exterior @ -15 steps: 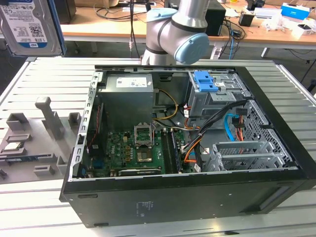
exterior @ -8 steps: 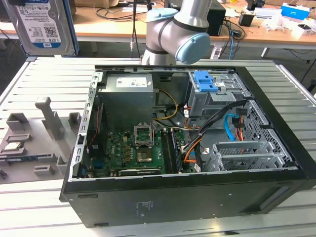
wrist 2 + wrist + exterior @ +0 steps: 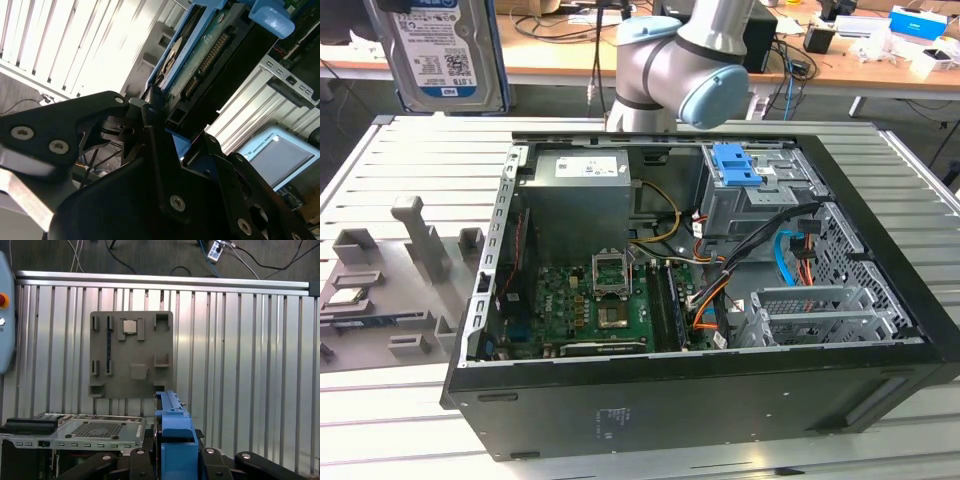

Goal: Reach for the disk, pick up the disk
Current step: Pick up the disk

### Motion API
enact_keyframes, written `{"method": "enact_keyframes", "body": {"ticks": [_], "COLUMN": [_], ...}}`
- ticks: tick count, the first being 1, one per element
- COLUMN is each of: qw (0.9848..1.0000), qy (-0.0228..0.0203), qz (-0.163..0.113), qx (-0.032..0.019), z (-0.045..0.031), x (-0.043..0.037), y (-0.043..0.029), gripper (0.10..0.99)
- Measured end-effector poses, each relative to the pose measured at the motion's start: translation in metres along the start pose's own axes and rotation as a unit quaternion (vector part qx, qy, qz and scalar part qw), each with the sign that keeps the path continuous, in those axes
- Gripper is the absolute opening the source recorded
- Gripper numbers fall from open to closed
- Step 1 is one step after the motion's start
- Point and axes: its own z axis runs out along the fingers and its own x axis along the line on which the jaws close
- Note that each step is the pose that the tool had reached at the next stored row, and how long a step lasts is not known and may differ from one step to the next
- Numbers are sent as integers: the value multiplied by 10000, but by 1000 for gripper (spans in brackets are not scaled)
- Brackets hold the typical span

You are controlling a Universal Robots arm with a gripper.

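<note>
Gripper (image 3: 147, 107) is clamped narrow on the disk (image 3: 200, 65), gripping it by one edge. In the exterior view the disk (image 3: 440, 50) is up in the air, label facing the camera, at 10 o'clock from the open computer case (image 3: 700, 400), over the slatted table (image 3: 420, 150). The first wrist view shows it edge-on, with the grey fixture plate (image 3: 131, 355) lying beyond it.

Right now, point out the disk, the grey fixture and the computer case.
the disk (image 3: 438, 50): exterior view, on its printed label.
the grey fixture (image 3: 127, 352): first wrist view, on its flat base plate.
the computer case (image 3: 670, 400): exterior view, on its dark outer side wall.
</note>
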Motion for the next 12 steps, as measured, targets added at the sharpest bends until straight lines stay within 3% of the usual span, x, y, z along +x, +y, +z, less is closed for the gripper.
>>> {"method": "enact_keyframes", "body": {"ticks": [7, 8, 12], "qw": [10000, 10000, 10000], "qy": [0, 0, 0], "qz": [-1, -1, -1], "qx": [-4, -5, -7], "z": [-10, -13, -18], "x": [6, 7, 10], "y": [-250, -315, -434], "gripper": [365, 365, 365]}}
